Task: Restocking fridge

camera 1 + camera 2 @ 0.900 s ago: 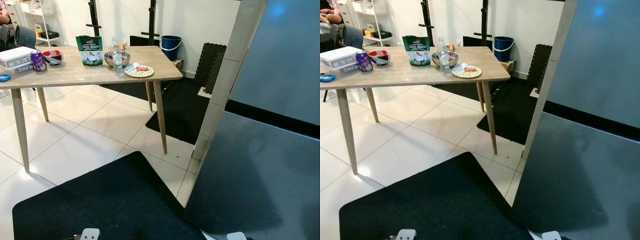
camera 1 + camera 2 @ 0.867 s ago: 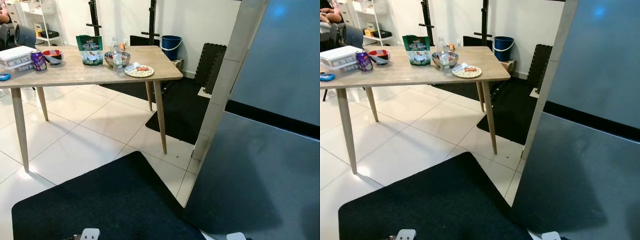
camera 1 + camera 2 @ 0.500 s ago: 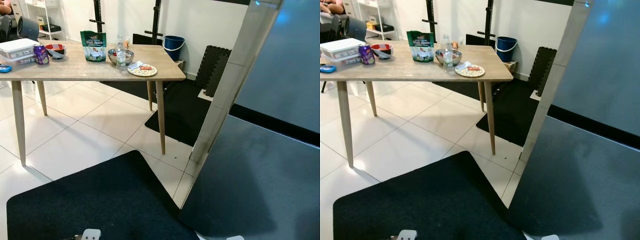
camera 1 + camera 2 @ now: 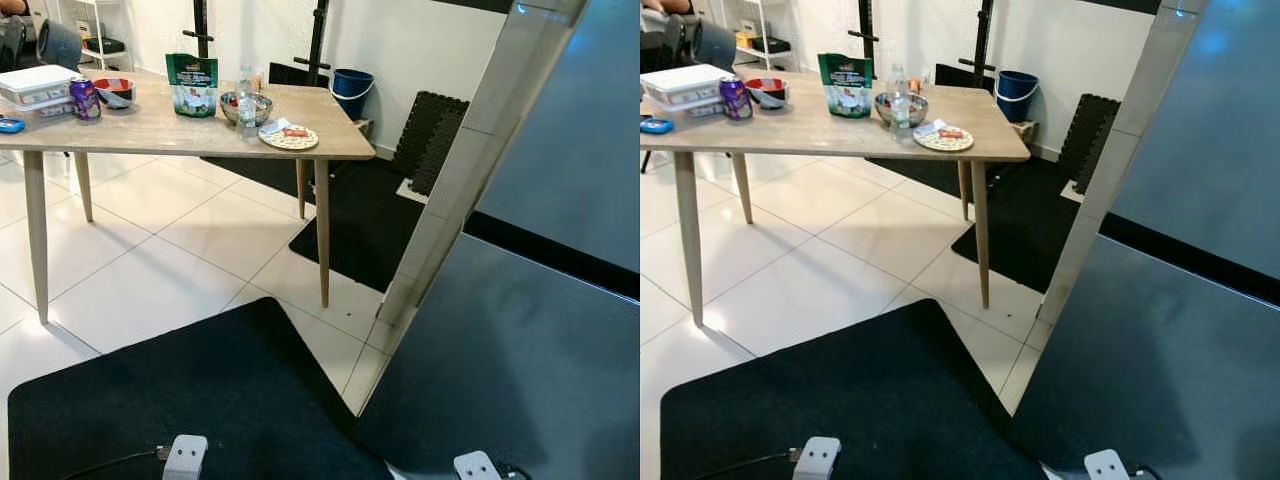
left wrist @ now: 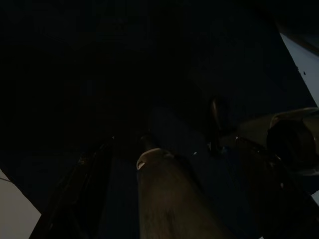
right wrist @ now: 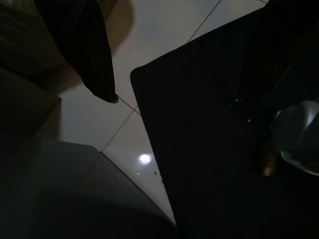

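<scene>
Here you have the dark fridge (image 4: pixel 520 360) filling your right side, its pale edge (image 4: pixel 470 150) running up beside it. Under you lies a black floor mat (image 4: pixel 170 400) on white tiles (image 4: pixel 150 260). Ahead to your left stands the wooden worktop (image 4: pixel 150 130), well apart from the fridge. On it sit stacked clear containers (image 4: pixel 38 85) at the far left, a green pouch (image 4: pixel 192 85) upright, a metal bowl (image 4: pixel 246 106) with a water bottle (image 4: pixel 246 98) just in front of it, a red bowl (image 4: pixel 116 92), a patterned plate (image 4: pixel 288 137) near the right corner and a purple can (image 4: pixel 85 99). A blue bucket (image 4: pixel 351 93) stands by the wall behind. Both arms hang idle: your left gripper (image 5: pixel 124 164) and right gripper (image 6: pixel 99 55) show as dark shapes over the mat, and you cannot tell whether either pair of fingers is released or clenched
</scene>
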{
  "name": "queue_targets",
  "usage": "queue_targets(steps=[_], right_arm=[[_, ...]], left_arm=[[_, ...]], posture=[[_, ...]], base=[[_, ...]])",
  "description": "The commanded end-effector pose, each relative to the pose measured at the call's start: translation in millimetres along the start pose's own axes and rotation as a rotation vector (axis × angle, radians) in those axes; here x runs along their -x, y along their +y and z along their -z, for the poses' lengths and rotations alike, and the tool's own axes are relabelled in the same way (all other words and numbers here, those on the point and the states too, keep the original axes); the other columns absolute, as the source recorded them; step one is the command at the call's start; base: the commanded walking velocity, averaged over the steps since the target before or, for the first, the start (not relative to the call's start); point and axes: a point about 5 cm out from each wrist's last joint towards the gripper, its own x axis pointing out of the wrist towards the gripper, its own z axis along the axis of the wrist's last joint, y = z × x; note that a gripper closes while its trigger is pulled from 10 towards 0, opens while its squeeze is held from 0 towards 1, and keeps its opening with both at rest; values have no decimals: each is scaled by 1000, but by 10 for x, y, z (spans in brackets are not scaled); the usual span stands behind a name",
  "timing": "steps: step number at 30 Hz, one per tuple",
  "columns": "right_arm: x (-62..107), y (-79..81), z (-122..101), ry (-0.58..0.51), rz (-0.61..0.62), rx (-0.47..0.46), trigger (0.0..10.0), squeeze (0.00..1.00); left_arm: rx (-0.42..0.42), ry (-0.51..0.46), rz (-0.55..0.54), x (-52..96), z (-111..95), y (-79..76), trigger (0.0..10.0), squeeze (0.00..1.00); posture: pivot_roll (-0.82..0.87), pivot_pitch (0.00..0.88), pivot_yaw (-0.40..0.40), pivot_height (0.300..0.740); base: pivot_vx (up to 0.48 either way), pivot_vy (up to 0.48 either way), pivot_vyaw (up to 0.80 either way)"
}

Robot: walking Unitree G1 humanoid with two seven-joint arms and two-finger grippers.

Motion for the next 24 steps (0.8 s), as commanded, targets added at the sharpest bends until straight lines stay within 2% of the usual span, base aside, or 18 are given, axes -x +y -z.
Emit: queue_targets(steps=[1, 9, 15, 24], right_arm=[[-3, 9, -5, 6, -4, -7, 10000, 0], [-14, 62, -42, -2, -27, -23, 10000, 0], [-9, 89, 4, 11, -41, -59, 10000, 0], [1, 123, 75, 29, -48, -76, 10000, 0]], left_arm=[[31, -3, 21, -24, -2, -114, 10000, 0], [39, 11, 41, -27, 70, -215, 10000, 0], [13, 31, 29, -9, 131, -178, 10000, 0], [-17, 13, 6, -6, 86, -113, 10000, 0]], posture=[[84, 0, -106, 740], [69, 0, -102, 740], [56, 0, -89, 740], [59, 0, -79, 740]], base=[[0, 0, 0], [0, 0, 0], [0, 0, 0], [0, 0, 0]])
